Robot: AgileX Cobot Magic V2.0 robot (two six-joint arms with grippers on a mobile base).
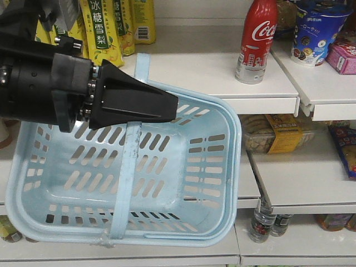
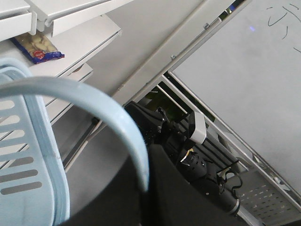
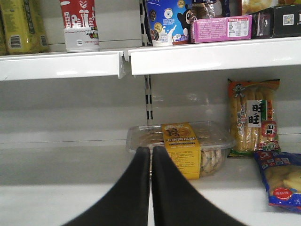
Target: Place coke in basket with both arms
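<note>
Two tools pressed closed: left tool [image 1: 173, 105] crosses basket [image 1: 234, 135] handle [image 1: 129, 167], right tool [image 3: 151, 150] grips nothing; coke [image 1: 257, 39] stands upper right.

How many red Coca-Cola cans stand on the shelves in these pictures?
1. The coke stands upright on the upper shelf, right of the handle of the basket. Others may be hidden behind the basket.

The left arm [image 1: 33, 83] is fat, round and black — silver screws [image 1: 89, 83] ring its end. The left claw [image 1: 173, 105] is a black wedge; the right claw [image 3: 151, 151] — two black pointy fingers [image 3: 127, 188].
</note>
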